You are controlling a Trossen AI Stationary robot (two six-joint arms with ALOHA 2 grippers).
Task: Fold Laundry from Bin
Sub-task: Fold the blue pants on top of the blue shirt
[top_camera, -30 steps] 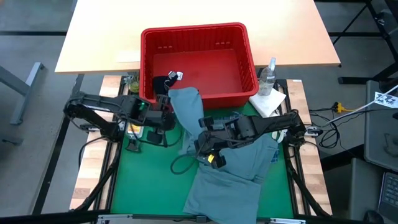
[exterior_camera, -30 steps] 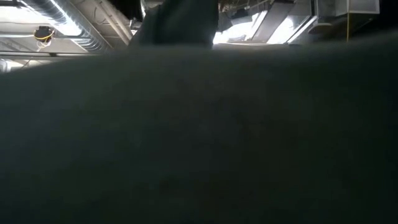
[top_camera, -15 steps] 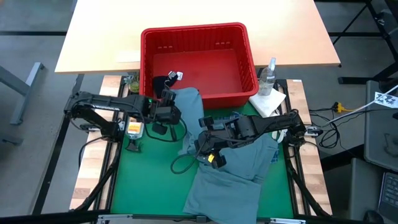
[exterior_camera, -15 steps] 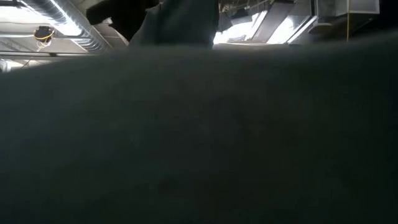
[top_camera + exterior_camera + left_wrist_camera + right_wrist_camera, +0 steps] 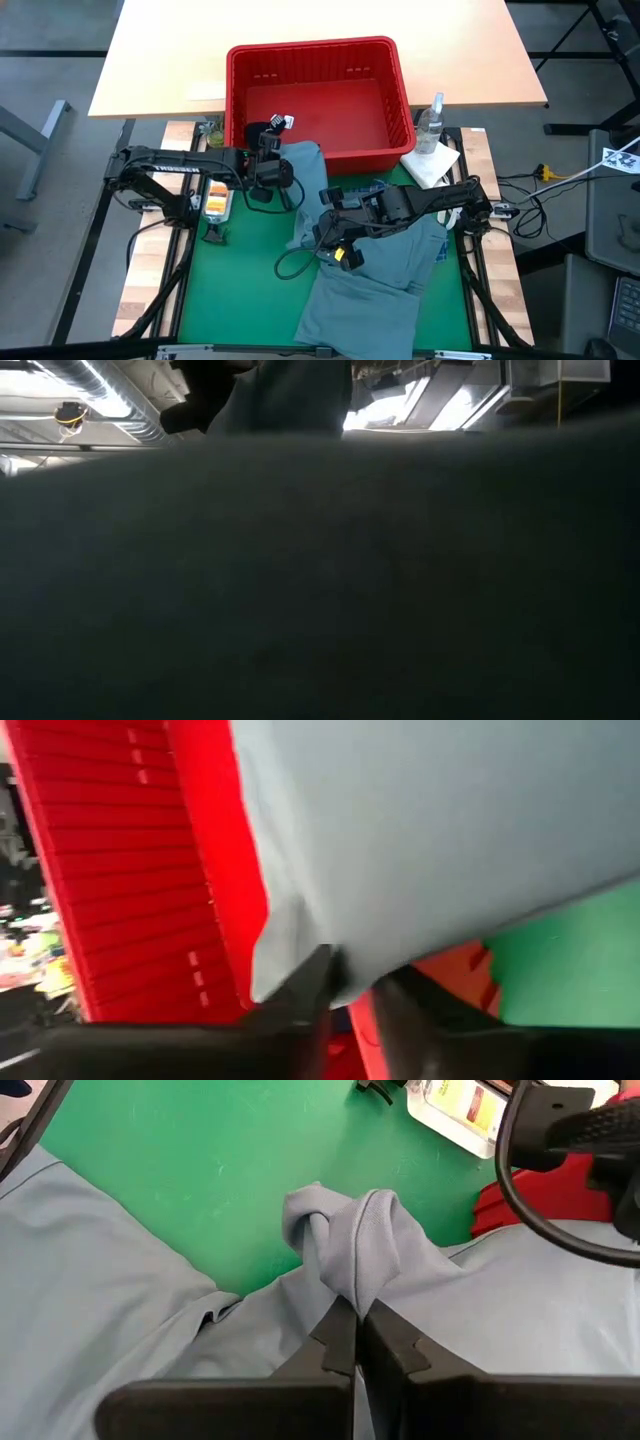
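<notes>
The large grey-blue garment [image 5: 360, 270] hangs over the near rim of the red bin [image 5: 320, 60] and lies spread down the green mat [image 5: 240, 290]. My left gripper [image 5: 278, 172] is at the garment's left edge by the bin's near wall. In the left wrist view its fingers [image 5: 310, 1000] stand narrowly apart with that edge [image 5: 300, 935] between them. My right gripper [image 5: 325, 235] is shut on a fold in the garment's middle. A dark navy garment [image 5: 262, 133] lies in the bin's near left corner. The low view is filled by dark cloth [image 5: 320, 580]. My right gripper pinches a raised fold of the grey-blue garment [image 5: 352, 1292] between its two fingers, coming from above and slanting down. The cloth bunches into a small knot [image 5: 340, 1230] just ahead of the fingertips. The rest of the garment lies slack on the mat.
A clear spray bottle [image 5: 432, 120] and a white paper towel [image 5: 430, 165] stand right of the bin. A labelled bottle [image 5: 213, 205] lies on the mat's left side. A black cable loop [image 5: 290, 265] hangs from my right arm above the mat. A pale wooden table [image 5: 170, 60] is behind the bin.
My left gripper has gone toward the table's far edge and a little to the right, up to the garment's left edge at the bin's near wall. My right gripper and the garment have kept still.
</notes>
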